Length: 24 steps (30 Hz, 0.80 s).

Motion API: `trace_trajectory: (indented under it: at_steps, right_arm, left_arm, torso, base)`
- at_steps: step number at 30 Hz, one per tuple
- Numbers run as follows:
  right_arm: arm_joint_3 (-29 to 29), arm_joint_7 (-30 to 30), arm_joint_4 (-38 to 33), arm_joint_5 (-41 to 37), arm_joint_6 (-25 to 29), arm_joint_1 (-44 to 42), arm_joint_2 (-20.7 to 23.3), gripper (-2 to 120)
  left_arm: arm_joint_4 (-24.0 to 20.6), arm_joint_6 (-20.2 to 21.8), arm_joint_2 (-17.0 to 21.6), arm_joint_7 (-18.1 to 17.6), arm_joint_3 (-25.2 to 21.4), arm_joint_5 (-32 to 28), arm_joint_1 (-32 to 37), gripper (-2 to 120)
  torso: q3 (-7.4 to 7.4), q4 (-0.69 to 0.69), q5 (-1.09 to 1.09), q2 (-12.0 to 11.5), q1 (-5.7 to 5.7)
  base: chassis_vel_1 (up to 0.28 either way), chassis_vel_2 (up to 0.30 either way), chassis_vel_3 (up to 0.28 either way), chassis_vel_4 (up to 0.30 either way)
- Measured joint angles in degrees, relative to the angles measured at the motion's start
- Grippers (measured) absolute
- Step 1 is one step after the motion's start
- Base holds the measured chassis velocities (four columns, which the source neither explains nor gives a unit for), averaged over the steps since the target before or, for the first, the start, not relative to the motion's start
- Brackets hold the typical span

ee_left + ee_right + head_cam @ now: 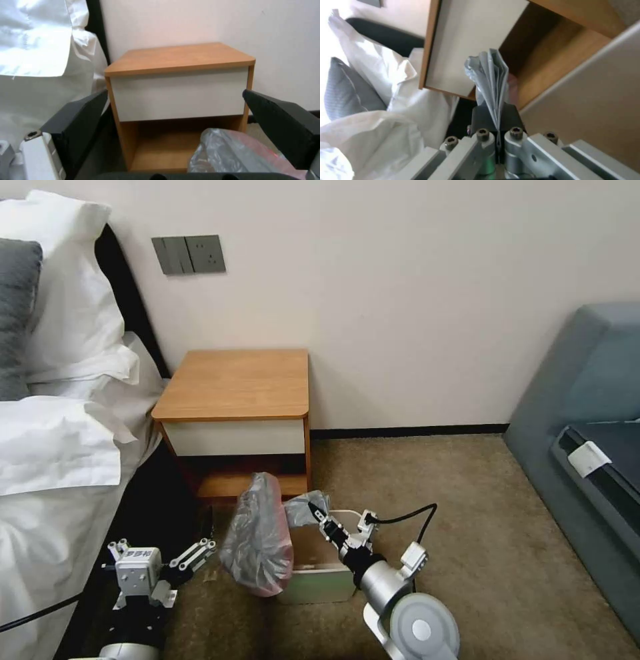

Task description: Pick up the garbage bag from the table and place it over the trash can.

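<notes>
Half the trash can behind garbage bag, bag in clenched right gripper.

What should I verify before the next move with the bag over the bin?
1. Right gripper clamped on a pleat of the garbage bag: ok.
2. Left gripper open and holding nothing, beside the bed: ok.
3. Bag off the table: ok.
4. Bag draped over the left side of the trash can: ok.
5. Bag mouth around the whole rim: not ok, the right side is bare.
6. Bin contents: cannot tell.
</notes>
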<state>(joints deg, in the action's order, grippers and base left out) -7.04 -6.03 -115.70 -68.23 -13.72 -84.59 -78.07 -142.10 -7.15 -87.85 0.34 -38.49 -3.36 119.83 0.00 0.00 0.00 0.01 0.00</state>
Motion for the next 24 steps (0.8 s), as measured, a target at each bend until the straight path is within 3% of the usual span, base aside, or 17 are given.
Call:
trace_trajectory:
  at_steps: [8, 11, 14, 16, 19, 22, 24]
  right_arm:
    - [-0.25, 1.78, 0.56, 7.1, 1.17, -2.12, 1.42, 0]
    - [-0.03, 2.97, 0.94, 13.52, 1.57, -3.13, 1.71, 14]
    - [0.18, 2.93, 1.11, 15.34, 2.01, -3.3, 1.79, 19]
    - [0.83, 3.01, 2.14, 21.73, 5.18, -3.53, 2.0, 32]
    - [1.28, 3.21, 2.66, 26.13, 7.67, -3.58, 2.25, 42]
    - [1.47, 3.24, 2.67, 27.17, 8.14, -3.66, 2.51, 48]
    - [1.66, 3.14, 2.34, 27.57, 8.18, -3.77, 2.76, 60]
  left_arm:
    - [1.02, -0.12, 0.02, 0.0, 0.46, 0.05, -0.58, 100]
    - [1.38, -0.13, 0.29, 0.0, 0.47, -0.04, -0.97, 100]
    - [1.49, -0.13, 0.31, 0.0, 0.47, -0.09, -1.12, 100]
    - [1.89, -0.13, 0.32, 0.08, 0.49, -0.2, -1.56, 100]
    - [2.3, -0.26, 0.27, 0.15, 0.57, -0.25, -1.9, 100]
    - [2.52, -0.35, 0.24, 0.16, 0.57, -0.28, -2.08, 100]
    - [2.76, -0.5, 0.23, 0.16, 0.54, -0.3, -2.35, 100]
  torso:
    - [0.0, 0.0, 0.0, 0.0, 0.0]
    - [0.0, 0.0, 0.0, 0.0, 0.01]
    - [0.0, 0.0, 0.0, 0.0, 0.0]
    - [0.0, 0.0, 0.0, 0.0, 0.01]
    - [0.0, 0.0, 0.0, 0.0, 0.0]
    - [0.0, 0.0, 0.0, 0.0, 0.0]
    - [0.0, 0.0, 0.0, 0.0, 0.0]
  base:
    - [0.0, 0.0, 0.0, 0.0]
    - [0.0, 0.0, 0.0, 0.0]
    - [0.0, 0.0, 0.0, 0.0]
    - [0.0, 0.0, 0.0, 0.0]
    - [0.0, 0.0, 0.0, 0.0]
    - [0.0, 0.0, 0.0, 0.0]
    - [0.0, 0.0, 0.0, 0.0]
